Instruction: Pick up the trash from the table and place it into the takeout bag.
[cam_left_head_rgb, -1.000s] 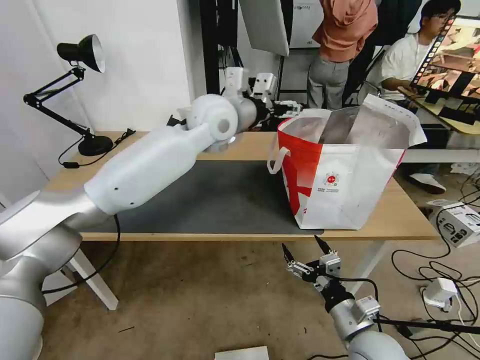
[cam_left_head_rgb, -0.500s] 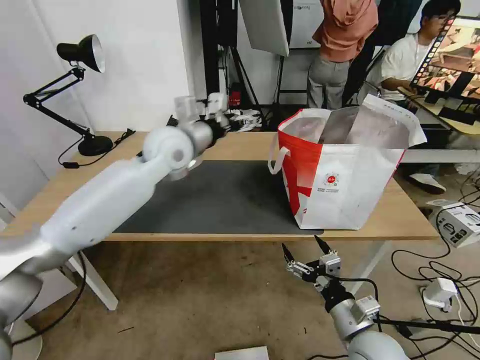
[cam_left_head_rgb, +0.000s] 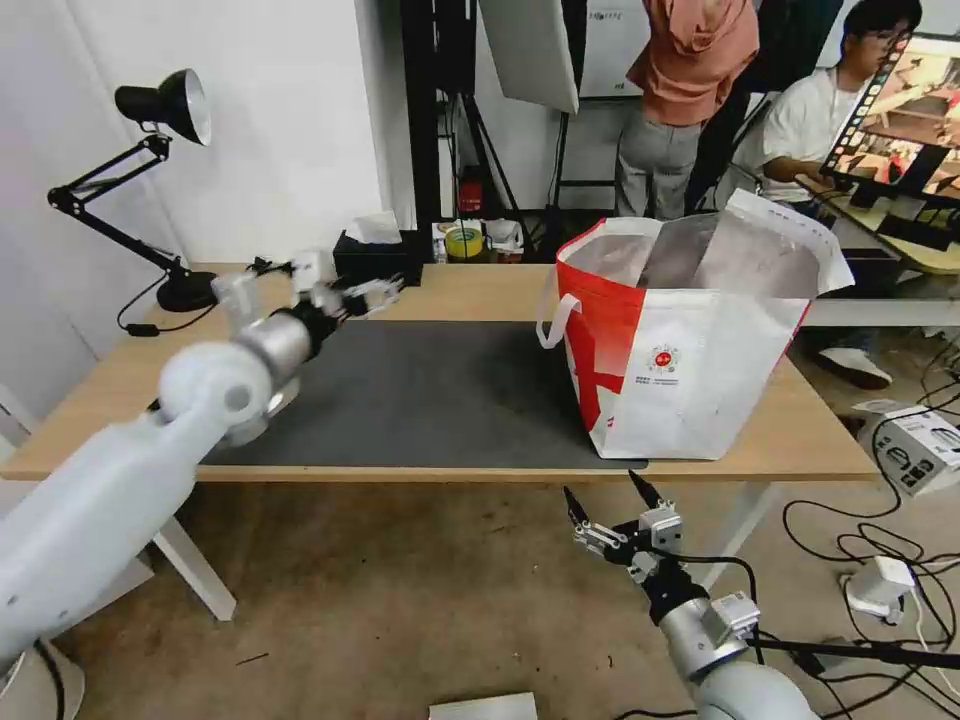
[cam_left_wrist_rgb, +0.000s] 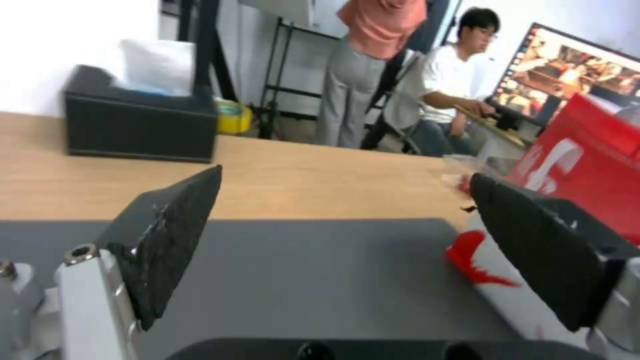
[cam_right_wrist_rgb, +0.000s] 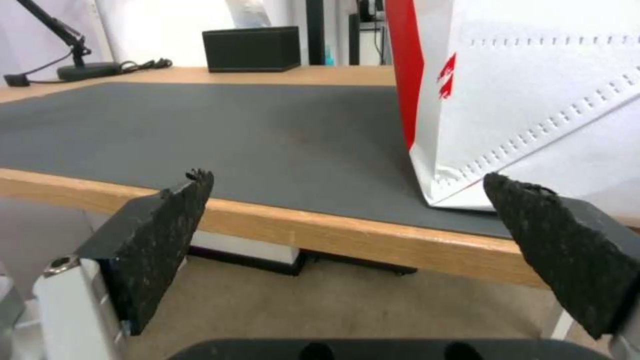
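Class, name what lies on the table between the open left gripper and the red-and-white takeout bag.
Bare dark grey mat lies between the left gripper and the red-and-white takeout bag, as the head view shows.

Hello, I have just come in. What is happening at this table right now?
A two-armed robot is working at a wooden table with a dark mat. Its left gripper hangs open and empty over the mat's far left part, near a black tissue box. Its right gripper waits open below the table's front edge. A red-and-white takeout bag stands open on the table's right side. No trash lies on the mat.
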